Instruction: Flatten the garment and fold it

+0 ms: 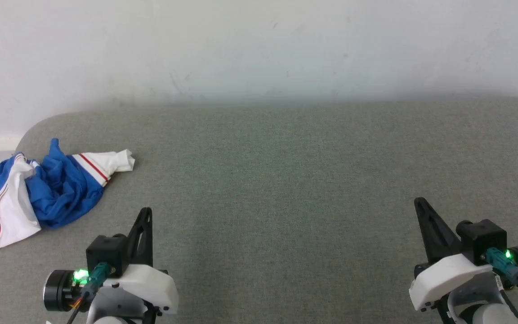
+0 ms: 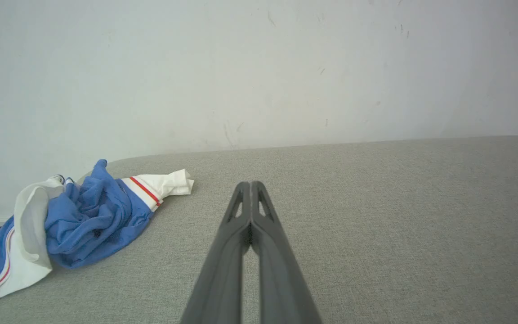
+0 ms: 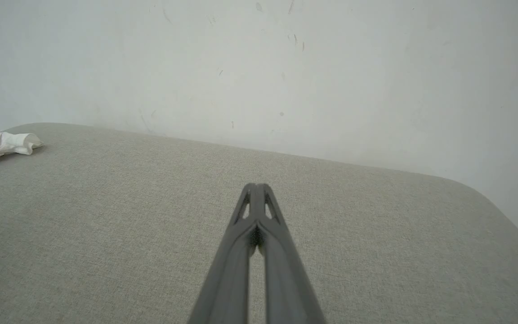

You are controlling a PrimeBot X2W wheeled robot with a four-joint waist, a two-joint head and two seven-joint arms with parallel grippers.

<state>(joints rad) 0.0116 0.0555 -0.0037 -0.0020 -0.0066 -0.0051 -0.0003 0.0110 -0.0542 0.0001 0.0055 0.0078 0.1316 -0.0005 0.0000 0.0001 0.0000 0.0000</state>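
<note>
One garment [image 1: 54, 191] lay crumpled in a blue-and-white heap at the left edge of the grey padded table [image 1: 286, 171]. There were two grippers, the left gripper [image 1: 146, 211] near it and the right gripper [image 1: 419, 202] well apart, each with fingers pressed together on nothing.

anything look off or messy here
Yes: the jersey lies crumpled in a heap at the far left edge of the table, not spread flat, with one white end poking out toward the middle. Nothing looks spilled or damaged.
</note>
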